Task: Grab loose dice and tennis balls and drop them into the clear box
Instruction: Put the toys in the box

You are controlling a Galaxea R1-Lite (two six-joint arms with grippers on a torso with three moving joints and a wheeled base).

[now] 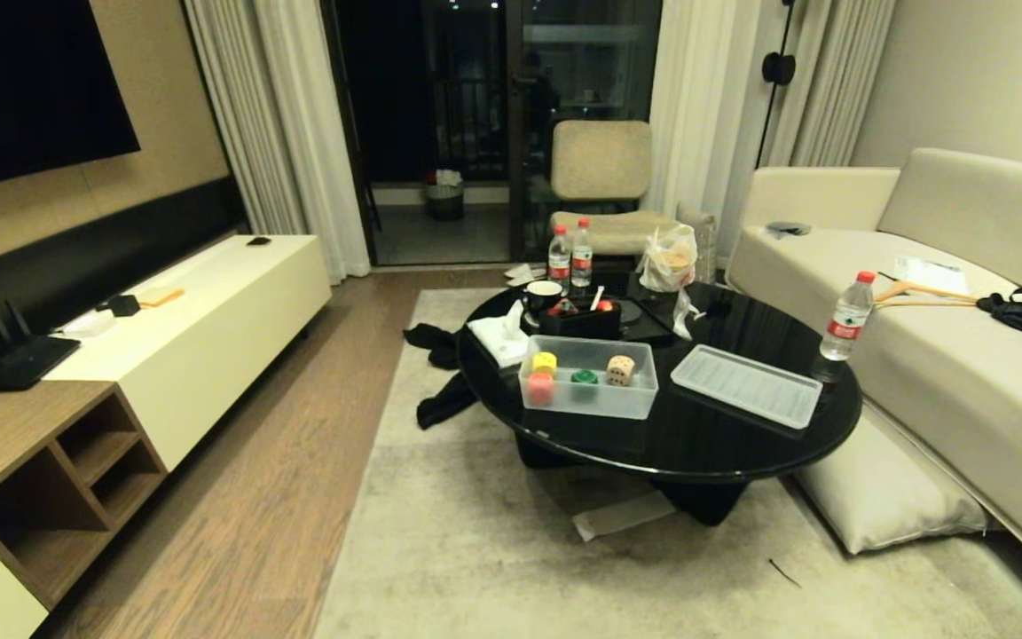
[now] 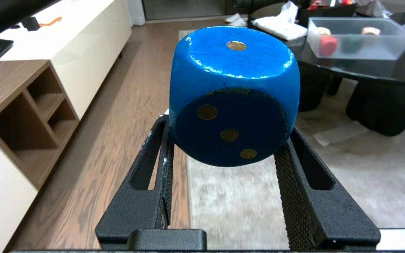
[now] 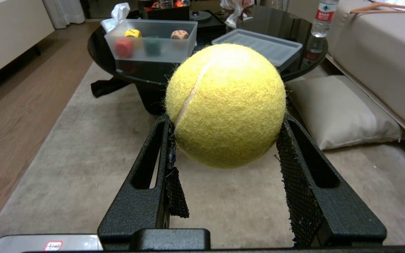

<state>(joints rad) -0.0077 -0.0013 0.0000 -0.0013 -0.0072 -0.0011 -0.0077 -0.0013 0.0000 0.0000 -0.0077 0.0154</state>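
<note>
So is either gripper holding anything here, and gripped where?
Both are. The left gripper clamps the blue die by two opposite side faces; the right gripper clamps a tennis ball across its middle, one finger on each side.

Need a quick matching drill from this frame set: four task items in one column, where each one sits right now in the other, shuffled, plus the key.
Items
1. blue die
2. tennis ball
3. beige die
4. ribbed lid

Places
A. inside the clear box
B. clamped in the right gripper
C. flat on the black table, beside the box
D. clamped in the left gripper

Pairs: 1-D, 2-B, 3-A, 4-C
</note>
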